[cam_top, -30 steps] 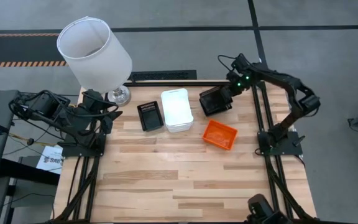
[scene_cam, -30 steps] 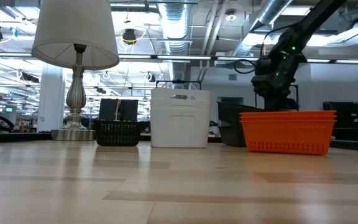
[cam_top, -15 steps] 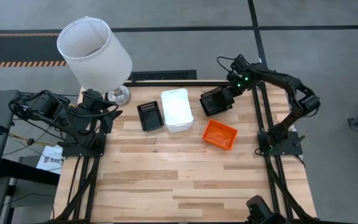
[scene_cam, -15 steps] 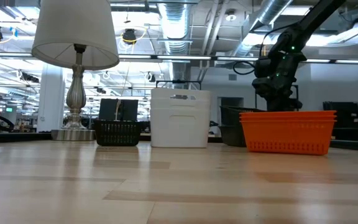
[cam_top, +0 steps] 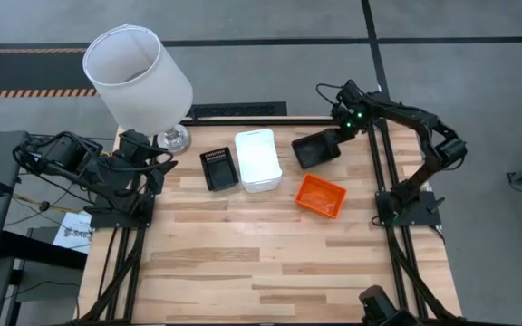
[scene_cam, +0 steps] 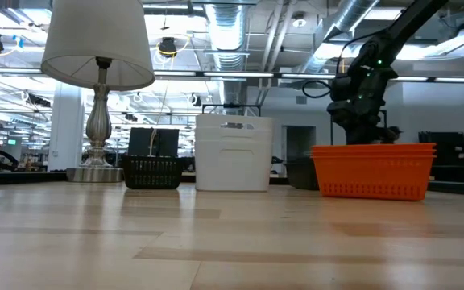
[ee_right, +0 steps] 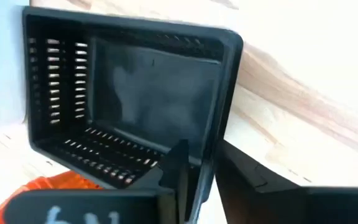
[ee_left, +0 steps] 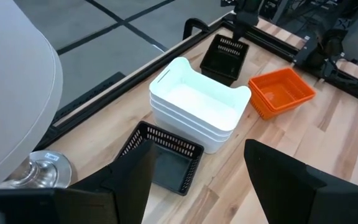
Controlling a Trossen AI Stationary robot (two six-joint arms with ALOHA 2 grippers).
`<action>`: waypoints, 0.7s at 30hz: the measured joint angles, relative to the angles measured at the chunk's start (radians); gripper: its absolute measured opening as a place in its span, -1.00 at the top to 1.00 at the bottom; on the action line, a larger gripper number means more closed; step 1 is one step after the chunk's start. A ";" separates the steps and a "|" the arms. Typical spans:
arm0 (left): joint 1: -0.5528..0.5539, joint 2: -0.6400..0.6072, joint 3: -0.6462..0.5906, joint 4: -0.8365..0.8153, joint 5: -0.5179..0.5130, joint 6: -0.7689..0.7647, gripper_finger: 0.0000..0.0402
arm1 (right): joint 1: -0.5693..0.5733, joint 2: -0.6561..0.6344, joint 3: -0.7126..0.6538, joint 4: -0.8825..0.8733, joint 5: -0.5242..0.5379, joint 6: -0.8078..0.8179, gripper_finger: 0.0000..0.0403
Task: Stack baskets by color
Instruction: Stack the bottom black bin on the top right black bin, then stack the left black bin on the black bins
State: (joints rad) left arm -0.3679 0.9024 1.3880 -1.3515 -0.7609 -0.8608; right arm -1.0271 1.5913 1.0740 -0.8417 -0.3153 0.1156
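A black slotted basket (cam_top: 314,150) lies flat on the table at the far right. My right gripper (ee_right: 201,177) points steeply down over the basket's right wall (ee_right: 207,146), open, with one finger inside that wall and one outside. A second black basket (cam_top: 217,169) sits left of a stack of white baskets (cam_top: 257,160). A stack of orange baskets (cam_top: 321,196) stands nearer, to the right. My left gripper (ee_left: 197,165) waits open and empty at the table's left edge, beside the lamp. My right gripper has one finger (ee_right: 178,165) inside the black basket's wall (ee_right: 211,134) and the other (ee_right: 247,180) outside it, coming from above. Whether the fingers touch the wall, I cannot tell. The basket rests with its bottom on the table.
A big white lampshade (cam_top: 137,78) on a metal lamp foot (cam_top: 172,139) stands at the far left corner. The near half of the wooden table (cam_top: 261,263) holds no objects. Black frame rails (cam_top: 383,172) run along both side edges.
The black basket at the far right, which stood tipped up at my right gripper, has sunk flat onto the table. The right gripper has stayed over it.
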 joint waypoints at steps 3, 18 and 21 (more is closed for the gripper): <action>0.000 0.000 0.000 -0.006 0.000 0.000 -0.18 | 0.000 0.000 0.000 -0.014 0.000 0.000 0.45; 0.005 0.023 -0.030 -0.028 0.015 -0.072 -0.18 | 0.030 -0.111 0.310 -0.154 -0.084 0.061 0.36; 0.033 0.073 -0.109 -0.007 0.018 -0.084 -0.18 | 0.082 -0.162 0.369 -0.164 -0.082 0.062 0.36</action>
State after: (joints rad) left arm -0.3353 0.9755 1.2791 -1.3589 -0.7428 -0.9447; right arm -0.9447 1.4298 1.4427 -1.0055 -0.3971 0.1777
